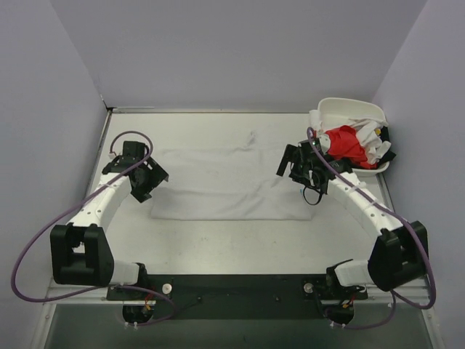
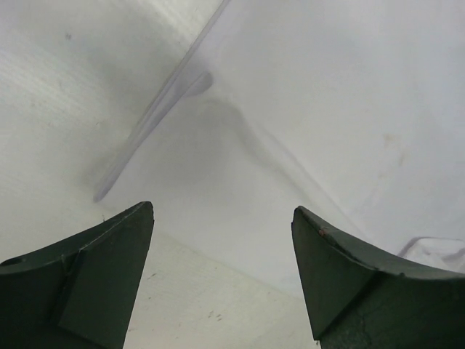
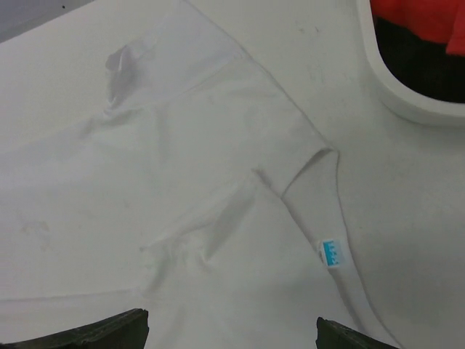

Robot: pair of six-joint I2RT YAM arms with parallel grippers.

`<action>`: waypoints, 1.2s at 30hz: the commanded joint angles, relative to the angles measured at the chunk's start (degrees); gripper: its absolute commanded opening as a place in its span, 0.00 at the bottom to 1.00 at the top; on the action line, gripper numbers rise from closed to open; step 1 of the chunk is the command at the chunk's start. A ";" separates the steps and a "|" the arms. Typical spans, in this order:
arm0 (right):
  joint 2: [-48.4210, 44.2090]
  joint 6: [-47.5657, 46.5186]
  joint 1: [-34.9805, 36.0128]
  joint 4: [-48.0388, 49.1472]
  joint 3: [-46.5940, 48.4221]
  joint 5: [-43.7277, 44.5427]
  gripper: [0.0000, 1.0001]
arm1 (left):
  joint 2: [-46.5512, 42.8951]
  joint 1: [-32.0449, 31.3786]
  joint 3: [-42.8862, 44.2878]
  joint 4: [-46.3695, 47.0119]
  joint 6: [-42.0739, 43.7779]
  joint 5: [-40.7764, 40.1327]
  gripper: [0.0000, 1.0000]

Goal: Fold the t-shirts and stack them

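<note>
Overlapping t-shirts (image 1: pixel 347 143) in tub (image 1: pixel 345 103), count unclr

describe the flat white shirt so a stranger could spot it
In the middle of the table, a white shirt lies flat. It has a small blue label at the neck. The red shirt and other white shirts are bunched in the tub at the far right.

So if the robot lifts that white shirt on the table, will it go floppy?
Probably floppy: the white t-shirt lies flat with soft wrinkles, so it would likely droop when lifted. It looks thin, so probably light. Pushed, it might bunch up instead of sliding.
</note>
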 commanded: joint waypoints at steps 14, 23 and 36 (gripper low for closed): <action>14.11 -5.94 4.31 -4.16 9.46 -0.20 1.00 | 14.77 -10.30 14.49 0.78 8.02 -1.02 0.84; 14.28 -5.15 11.70 -3.99 4.36 2.54 1.00 | 15.55 -21.03 11.68 1.11 8.82 -5.24 0.84; 19.82 -3.57 14.87 -1.27 1.46 4.64 1.00 | 24.25 -27.11 12.73 0.07 8.12 -12.62 0.83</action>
